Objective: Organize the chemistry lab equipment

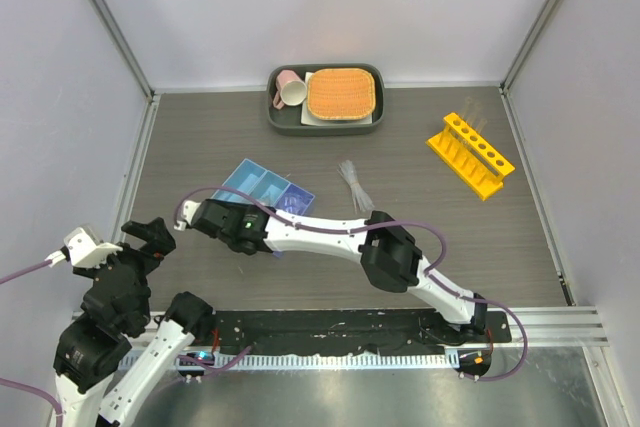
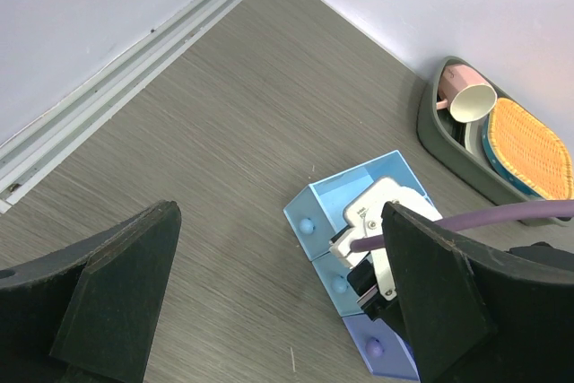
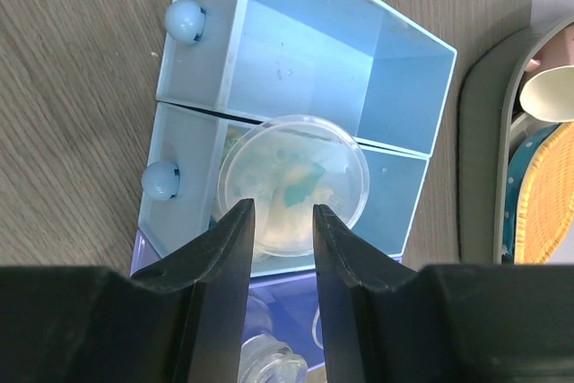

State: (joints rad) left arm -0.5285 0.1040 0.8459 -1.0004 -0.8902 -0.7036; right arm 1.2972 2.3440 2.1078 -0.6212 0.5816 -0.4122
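My right gripper (image 3: 282,213) hangs over the blue three-compartment tray (image 3: 296,51) and is not yet shut on a clear funnel (image 3: 296,163), whose round rim sits above the middle compartment. The purple end compartment below holds a small clear beaker (image 3: 269,361). In the top view the tray (image 1: 262,179) lies left of centre, with the right wrist (image 1: 240,219) over its near edge. A bundle of clear pipettes and thin tubes (image 1: 352,182) lies mid-table. The yellow holed rack (image 1: 470,155) stands at the right. My left gripper (image 2: 278,248) is wide open and holds nothing, near the left wall (image 1: 150,237).
A dark tray (image 1: 280,122) at the back carries a pink mug (image 1: 291,89) and an orange woven mat (image 1: 342,93). White walls close the table on three sides. The right arm's elbow (image 1: 390,252) reaches across the near middle.
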